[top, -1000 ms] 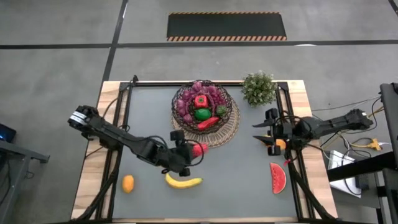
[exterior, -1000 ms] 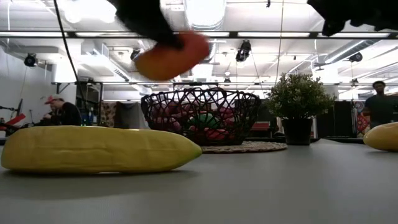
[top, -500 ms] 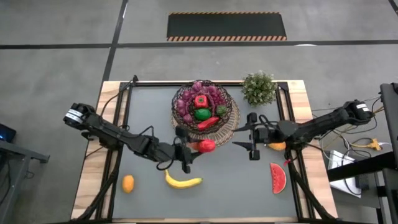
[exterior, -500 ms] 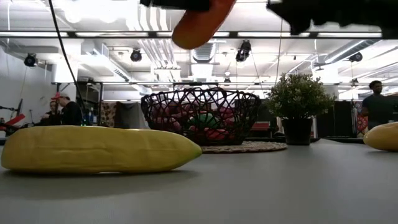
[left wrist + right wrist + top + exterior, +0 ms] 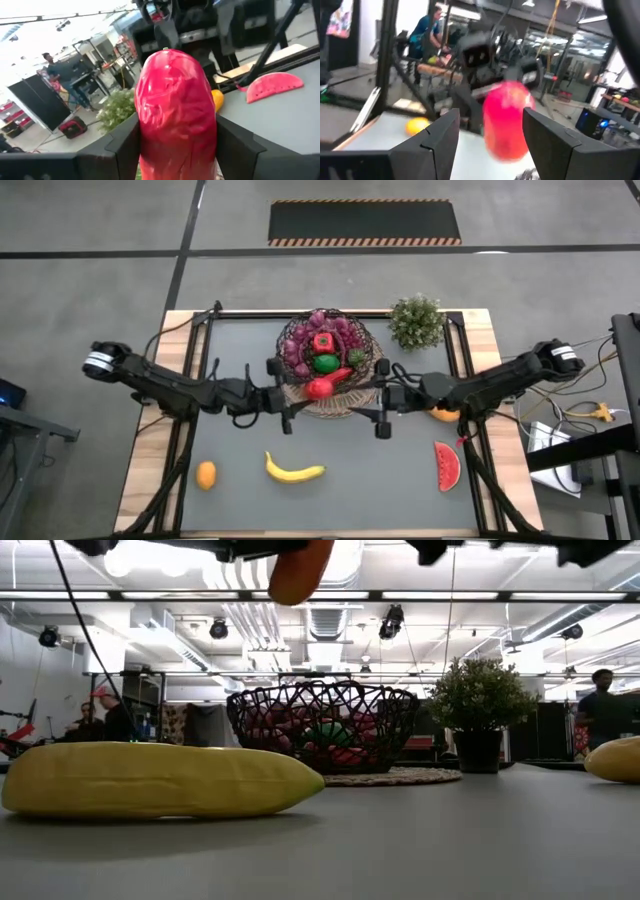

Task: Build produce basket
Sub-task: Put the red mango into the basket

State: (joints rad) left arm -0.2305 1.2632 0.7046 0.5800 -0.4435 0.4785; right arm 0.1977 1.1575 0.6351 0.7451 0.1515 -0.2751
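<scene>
High view shows my table (image 5: 230, 350) first, then the basket (image 5: 330, 358) on its mat just beyond my two claws, already loaded with grapes and peppers. My left claw (image 5: 300, 392) is clenched on a red-and-yellow mango (image 5: 318, 388), held up off the table at the basket's near rim. My right claw (image 5: 382, 402) faces it with fingers spread and empty, close on the mango's other side. In front of both claws, the banana (image 5: 294, 471), an orange piece (image 5: 205, 475) and the watermelon slice (image 5: 447, 465) lie on the table. To do this well, I judge I should hold the mango still for my right claw to close on it, then let go with the left.
</scene>
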